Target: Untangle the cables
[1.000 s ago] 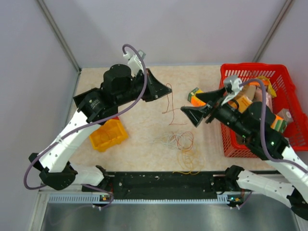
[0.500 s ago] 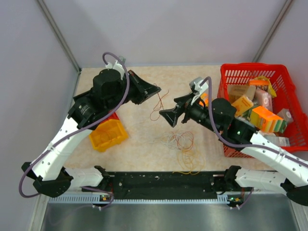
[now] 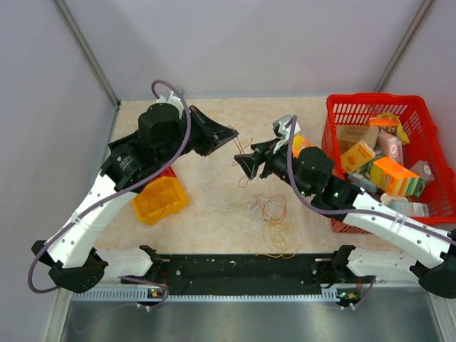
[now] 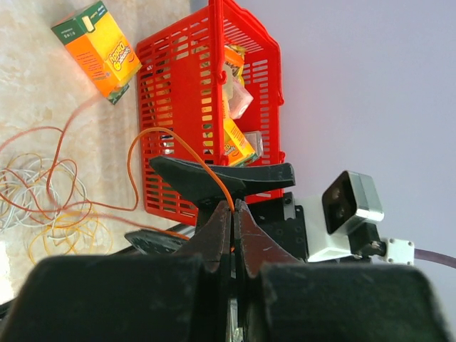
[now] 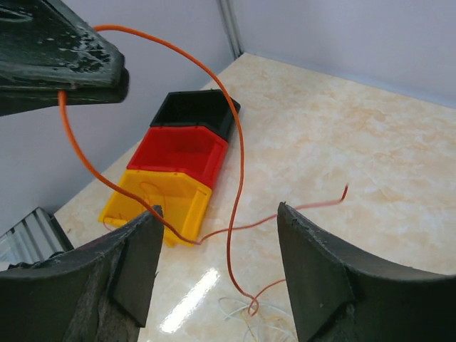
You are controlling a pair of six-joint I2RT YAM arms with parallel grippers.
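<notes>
Your left claw (image 4: 232,208) is pressed together on one orange cable (image 5: 234,135) and holds it up above the table (image 3: 285,110). From there the cable hangs down as a long loop, nearly vertical, just in front of your right claw (image 5: 217,217) and in line with the gap of its spread fingers. The other cables (image 3: 267,214) lie as a loose tangle on the table, nearer to the arm bases.

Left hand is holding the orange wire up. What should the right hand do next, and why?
Probably ease the right hand forward and close on the orange wire: its jaws stand open with the strand hanging between them, the left hand is shut on the upper part, and the rest trails down toward the tangle.
</notes>
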